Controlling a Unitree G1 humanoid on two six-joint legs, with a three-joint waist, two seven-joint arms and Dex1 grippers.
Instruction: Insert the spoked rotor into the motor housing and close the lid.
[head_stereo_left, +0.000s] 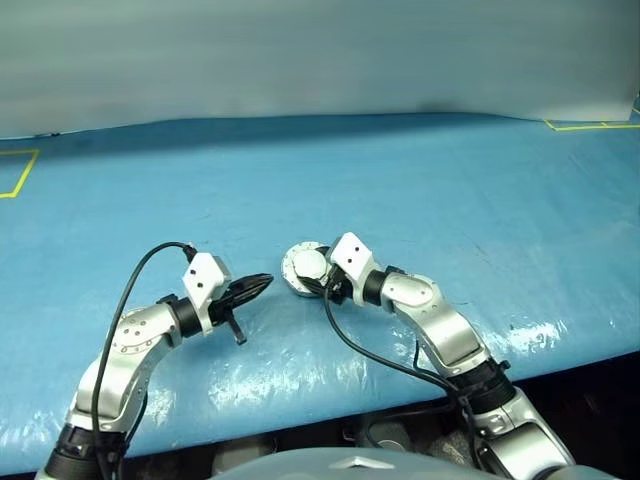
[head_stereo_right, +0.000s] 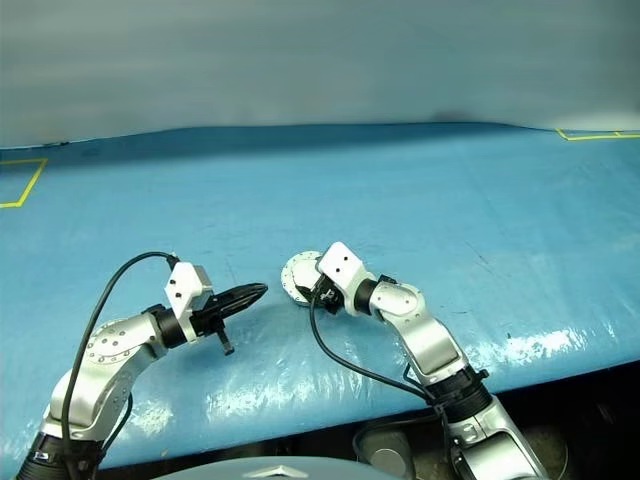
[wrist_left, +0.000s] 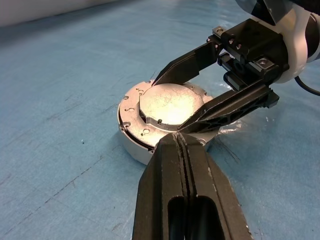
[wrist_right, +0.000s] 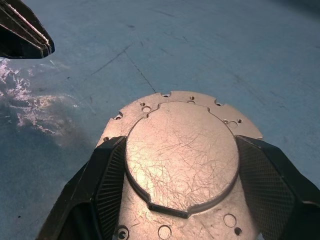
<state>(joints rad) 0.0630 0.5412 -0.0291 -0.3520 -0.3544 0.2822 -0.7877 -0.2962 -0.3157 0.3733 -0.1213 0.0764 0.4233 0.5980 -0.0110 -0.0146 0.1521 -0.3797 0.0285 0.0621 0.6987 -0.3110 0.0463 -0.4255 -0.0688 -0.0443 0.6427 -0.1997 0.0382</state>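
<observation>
The motor housing sits on the blue table, a round silver cup with the lid lying on it, plain grey face up. My right gripper straddles the lid's raised centre, one finger pad against each side of it. My left gripper is shut with nothing in it. Its tip points at the housing from the left, a short way off. The spoked rotor is hidden.
A blue sheet covers the whole table, wrinkled and shiny near the front edge. Yellow tape marks lie at the far left and far right. Black cables trail from both wrists.
</observation>
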